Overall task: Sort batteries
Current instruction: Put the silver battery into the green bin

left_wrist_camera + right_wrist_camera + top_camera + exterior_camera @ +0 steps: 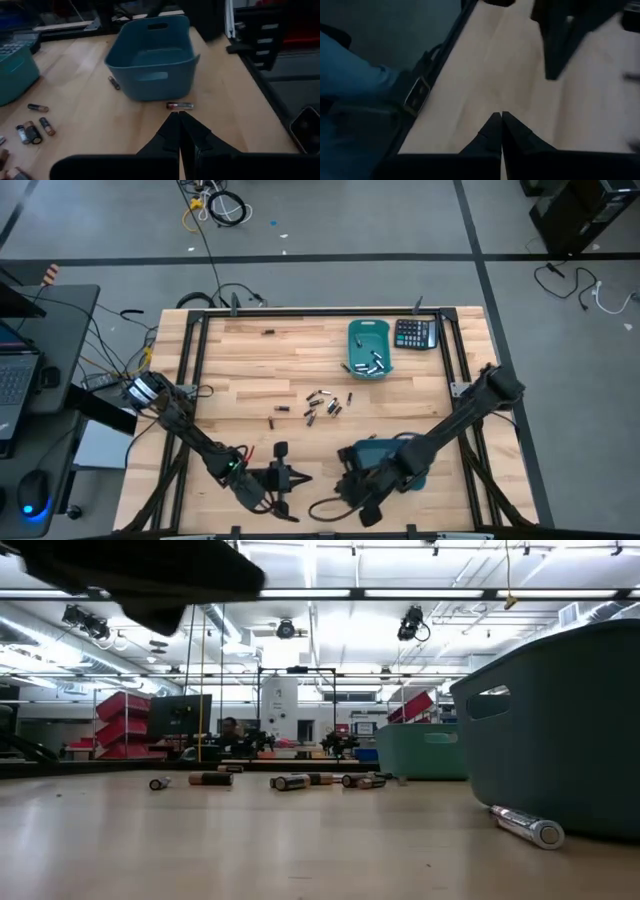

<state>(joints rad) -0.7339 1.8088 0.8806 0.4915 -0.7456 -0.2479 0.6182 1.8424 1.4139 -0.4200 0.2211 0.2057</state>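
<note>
Both arms sit low at the near edge of the table (250, 350), and neither is carrying anything: the left hand (178, 116) has its fingers pressed together on nothing, and the right hand (501, 116) is pressed together the same way over bare wood. Straight ahead of the left hand, just short of the near teal bin (152, 60), lies 1 battery with a red end (179, 105); a second dark cell (114, 82) rests close against that bin's far flank. That bin looks empty from here. Farther out from both hands, near the middle of the table, a loose scatter of batteries (322, 402) waits unsorted, with 1 stray cell (268, 332) well beyond it toward the far edge. The far teal bin (368, 332) beside the black calculator (416, 334) already holds a handful of silvery cells (372, 363), perhaps 5 or 6, though from above they are too small to count surely. So I would judge the sorting only partly done: 1 bin has some, the other nothing, and most cells are left on the wood.
</note>
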